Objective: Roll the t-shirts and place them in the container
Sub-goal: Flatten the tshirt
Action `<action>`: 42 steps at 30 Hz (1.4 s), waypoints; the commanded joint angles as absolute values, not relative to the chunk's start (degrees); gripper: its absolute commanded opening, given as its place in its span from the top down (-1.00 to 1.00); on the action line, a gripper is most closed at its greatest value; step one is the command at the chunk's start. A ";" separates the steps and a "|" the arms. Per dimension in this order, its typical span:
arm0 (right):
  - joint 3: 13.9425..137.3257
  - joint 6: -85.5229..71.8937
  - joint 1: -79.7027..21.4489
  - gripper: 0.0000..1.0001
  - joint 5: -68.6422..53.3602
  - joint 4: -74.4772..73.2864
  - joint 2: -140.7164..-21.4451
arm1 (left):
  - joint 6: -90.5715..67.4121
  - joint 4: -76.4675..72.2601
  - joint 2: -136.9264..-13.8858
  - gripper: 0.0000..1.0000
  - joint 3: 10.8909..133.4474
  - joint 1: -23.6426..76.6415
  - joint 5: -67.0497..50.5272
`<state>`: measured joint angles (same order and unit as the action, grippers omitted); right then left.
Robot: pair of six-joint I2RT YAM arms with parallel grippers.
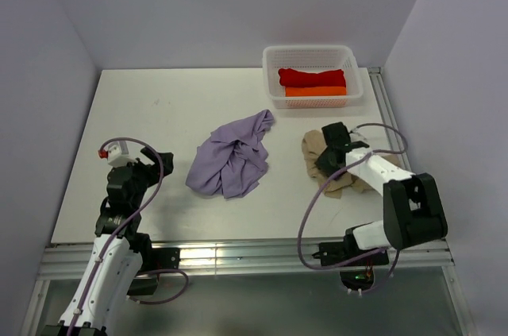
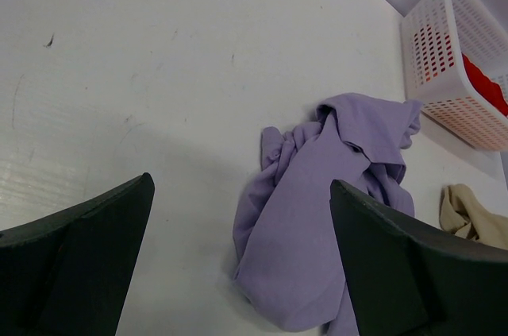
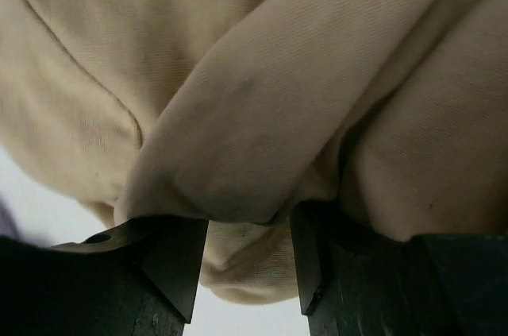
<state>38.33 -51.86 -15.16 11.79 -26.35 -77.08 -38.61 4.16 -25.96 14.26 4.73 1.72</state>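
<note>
Beige t-shirt [image 1: 311, 145]: it lies crumpled on the right side of the table [image 1: 159, 113], on the near side of the white basket [image 1: 309, 52].
Handling: the cloth is judged to be soft, light and limp. Folds are expected to sag and to slide over each other, so it should probably be spread flat before rolling.
Where to hold: a hem or a shoulder edge is judged better than a thick bunch, because one layer can then be pulled out.
Right gripper [image 3: 248, 268]: it is pressed into the beige cloth. The jaws are half apart, a thick fold lies across the tips and cloth is seen in the gap. It cannot be told whether the fold is clamped.
Right arm pose: the elbow is raised at the near right, and the forearm is reached far and left, with the wrist tipped down.
Left gripper [image 2: 240, 193]: the jaws are spread wide and nothing is held.
Left arm pose: it is folded at the near left and aimed at the lavender t-shirt [image 1: 234, 157], well apart from it.
Lavender t-shirt: it lies crumpled at the table's middle.
Red t-shirt [image 1: 311, 77] and orange t-shirt [image 1: 315, 91]: both are rolled and placed in the basket, far right.
</note>
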 commanded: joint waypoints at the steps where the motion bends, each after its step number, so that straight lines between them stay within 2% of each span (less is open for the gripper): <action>1: 43.15 -54.05 -6.96 -0.02 18.80 -29.62 -80.67 | -38.76 2.46 -26.80 -0.97 15.91 4.57 0.97; 7: 45.87 -57.13 9.02 0.01 20.65 -26.46 -86.56 | -38.76 2.11 -27.42 -0.97 15.91 4.57 1.05; 13: 48.08 -49.17 9.41 -0.02 18.91 -21.64 -83.77 | -38.41 1.32 -27.25 -0.98 15.64 4.57 0.53; 18: 39.83 -36.50 2.91 -0.13 3.54 -6.27 -68.07 | -38.06 0.53 -27.16 -0.99 15.21 4.57 -1.14; 23: 41.39 -31.39 -9.12 -0.18 -2.19 -4.22 -64.86 | -37.79 -1.23 -28.65 -0.99 15.38 4.66 -2.11; 28: 48.32 -25.85 -22.48 -0.18 -2.64 -5.09 -71.87 | -37.27 -2.64 -30.32 -0.96 15.56 4.66 -3.34; 42: 69.60 -19.61 -38.23 -0.12 -0.27 -5.54 -99.03 | -37.09 -4.13 -31.73 -0.96 15.21 4.66 -4.66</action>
